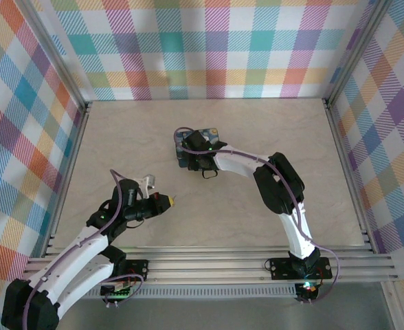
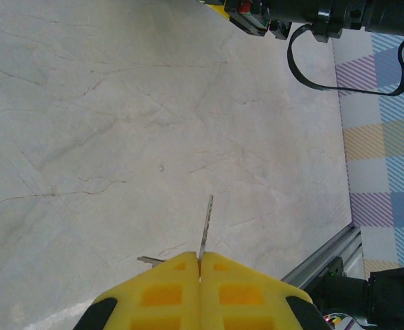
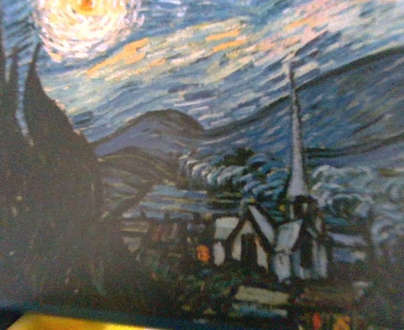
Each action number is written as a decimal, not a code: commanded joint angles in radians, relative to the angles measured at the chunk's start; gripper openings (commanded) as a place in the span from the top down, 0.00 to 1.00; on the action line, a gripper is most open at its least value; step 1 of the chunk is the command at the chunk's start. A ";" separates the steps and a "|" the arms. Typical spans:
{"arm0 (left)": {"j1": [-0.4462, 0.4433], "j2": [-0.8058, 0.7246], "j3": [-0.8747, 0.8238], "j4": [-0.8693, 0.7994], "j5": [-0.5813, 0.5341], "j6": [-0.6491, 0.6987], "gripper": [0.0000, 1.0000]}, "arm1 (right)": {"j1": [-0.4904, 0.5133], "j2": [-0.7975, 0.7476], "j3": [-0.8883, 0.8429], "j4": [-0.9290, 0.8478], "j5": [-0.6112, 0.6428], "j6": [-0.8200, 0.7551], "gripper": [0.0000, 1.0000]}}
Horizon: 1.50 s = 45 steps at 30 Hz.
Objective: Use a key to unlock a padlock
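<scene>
Two keys; one tin (swirl-painted) — two arms, left and right.

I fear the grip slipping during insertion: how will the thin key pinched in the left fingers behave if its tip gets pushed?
The key looks like thin flat metal, so probably stiff lengthwise and light. Only its end sits between the shut left fingers, so a sideways push may well pivot it. Bare metal against yellow plastic might also slide back.

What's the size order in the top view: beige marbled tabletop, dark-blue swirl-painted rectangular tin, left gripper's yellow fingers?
1. Beige marbled tabletop.
2. Dark-blue swirl-painted tin, though partly hidden.
3. Left gripper's yellow fingers.
</scene>
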 commanded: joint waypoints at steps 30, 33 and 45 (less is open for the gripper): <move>0.011 0.167 0.135 -0.051 0.119 0.138 1.00 | -0.110 -0.148 -0.169 -0.066 -0.143 -0.168 1.00; 0.012 0.232 0.190 -0.032 0.133 0.215 1.00 | -0.113 -0.226 -0.269 -0.085 -0.144 -0.136 1.00; -0.020 0.490 0.210 0.261 0.266 0.369 1.00 | -0.113 -0.495 -0.498 -0.241 -0.257 0.159 1.00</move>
